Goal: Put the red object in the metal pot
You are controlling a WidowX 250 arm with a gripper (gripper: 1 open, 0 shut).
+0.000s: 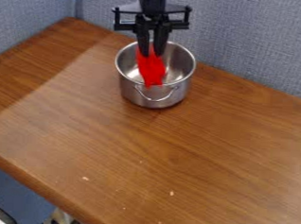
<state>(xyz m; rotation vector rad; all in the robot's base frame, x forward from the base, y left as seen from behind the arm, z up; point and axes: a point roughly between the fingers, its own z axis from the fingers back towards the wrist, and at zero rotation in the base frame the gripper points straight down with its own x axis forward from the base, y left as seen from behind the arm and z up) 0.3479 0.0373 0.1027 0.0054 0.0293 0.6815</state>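
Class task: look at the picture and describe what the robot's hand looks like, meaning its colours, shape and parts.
The hand is black all over: a thin vertical stem coming down from the top edge, a short horizontal crossbar, and two slim fingers below it. No cables or markings can be made out.

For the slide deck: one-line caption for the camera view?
Pincer above the metal pot on the wooden table, with the red object hanging upright into the pot's mouth.

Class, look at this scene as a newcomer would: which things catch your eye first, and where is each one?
First the bright red bar-shaped block, standing upright in the mouth of the shiny round metal pot near the far edge of the brown wooden table. Directly above hangs the black gripper, pointing down at the block's top end, against the blue-grey wall.
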